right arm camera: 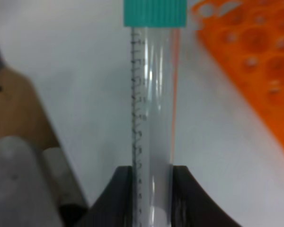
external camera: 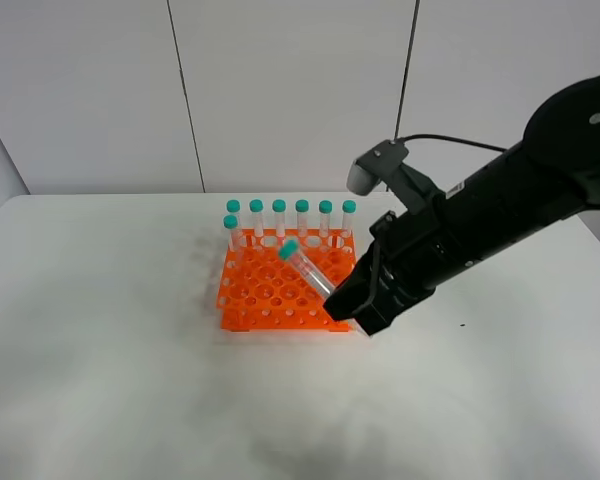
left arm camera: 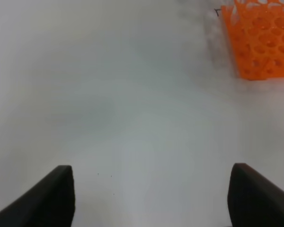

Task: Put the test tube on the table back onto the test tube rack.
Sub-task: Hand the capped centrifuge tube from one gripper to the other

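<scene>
My right gripper (external camera: 348, 303) is shut on the test tube (external camera: 308, 268), a clear tube with a teal cap. It holds the tube tilted above the orange test tube rack (external camera: 270, 295), cap pointing up and to the left. In the right wrist view the dark fingers (right arm camera: 184, 198) pinch the tube (right arm camera: 151, 109) low on its body, with the rack (right arm camera: 255, 61) beside it. Several other capped tubes (external camera: 290, 222) stand upright along the rack's back row. My left gripper (left arm camera: 151, 198) is open over the bare white table (left arm camera: 132, 94), away from the rack's corner (left arm camera: 262, 42).
The rack stands near the middle of the white table (external camera: 100, 350), whose far edge meets a pale panelled wall (external camera: 280, 90). The right arm (external camera: 500, 220) stretches in from the upper right over the table.
</scene>
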Available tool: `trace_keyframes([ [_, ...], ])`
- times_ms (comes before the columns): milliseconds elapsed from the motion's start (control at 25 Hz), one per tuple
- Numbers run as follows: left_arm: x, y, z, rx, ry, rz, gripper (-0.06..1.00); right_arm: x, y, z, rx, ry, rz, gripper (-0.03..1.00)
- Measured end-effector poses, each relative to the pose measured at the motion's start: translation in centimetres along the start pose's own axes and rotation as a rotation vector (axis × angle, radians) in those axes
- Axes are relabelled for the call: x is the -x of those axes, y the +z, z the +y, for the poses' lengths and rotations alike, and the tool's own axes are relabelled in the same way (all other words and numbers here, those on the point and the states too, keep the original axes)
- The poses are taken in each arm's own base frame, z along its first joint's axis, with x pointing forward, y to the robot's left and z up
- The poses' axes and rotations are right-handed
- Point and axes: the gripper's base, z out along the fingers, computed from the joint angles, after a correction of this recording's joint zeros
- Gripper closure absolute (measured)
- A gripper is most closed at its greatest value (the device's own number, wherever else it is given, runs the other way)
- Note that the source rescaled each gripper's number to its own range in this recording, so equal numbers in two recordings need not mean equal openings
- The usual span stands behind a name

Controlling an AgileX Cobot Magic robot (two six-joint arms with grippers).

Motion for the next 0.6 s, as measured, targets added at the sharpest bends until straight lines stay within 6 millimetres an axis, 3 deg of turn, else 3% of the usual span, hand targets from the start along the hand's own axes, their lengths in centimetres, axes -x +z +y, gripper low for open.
trace_keyframes([
  [160, 0.0, 0.0, 0.0, 0.000, 0.000, 0.000, -0.06, -1.6, 0.3, 0.6, 0.029, -0.014, 0.014, 0.95],
  [600, 0.0, 0.0, 0.0, 0.000, 0.000, 0.000, -0.06, -0.3, -0.9, 1.0, 0.008, -0.024, -0.134, 0.95],
])
